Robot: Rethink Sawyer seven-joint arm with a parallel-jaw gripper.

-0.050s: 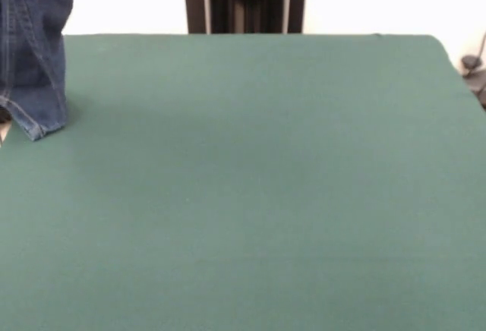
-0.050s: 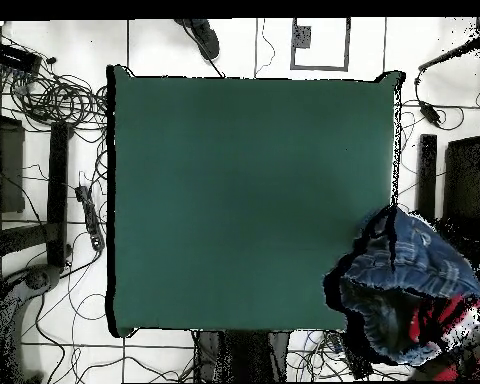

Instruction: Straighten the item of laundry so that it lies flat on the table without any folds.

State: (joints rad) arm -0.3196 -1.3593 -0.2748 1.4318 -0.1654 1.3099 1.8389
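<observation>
The green table [image 1: 250,194] fills the near foreground of the front view. At its far left edge the jeans [image 1: 32,50] hang down from above, one hemmed leg end reaching the table's left rim. From overhead the bunched jeans [image 2: 409,275] sit over the table's corner, with something red [image 2: 439,325] beside them. The gripper itself cannot be made out, so its state cannot be told.

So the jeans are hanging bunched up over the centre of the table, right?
Not the centre. The jeans hang bunched up at a corner of the table. The overhead view shows them over its lower right corner, and the front view shows one leg hanging at the left edge. The middle of the table is bare.
</observation>
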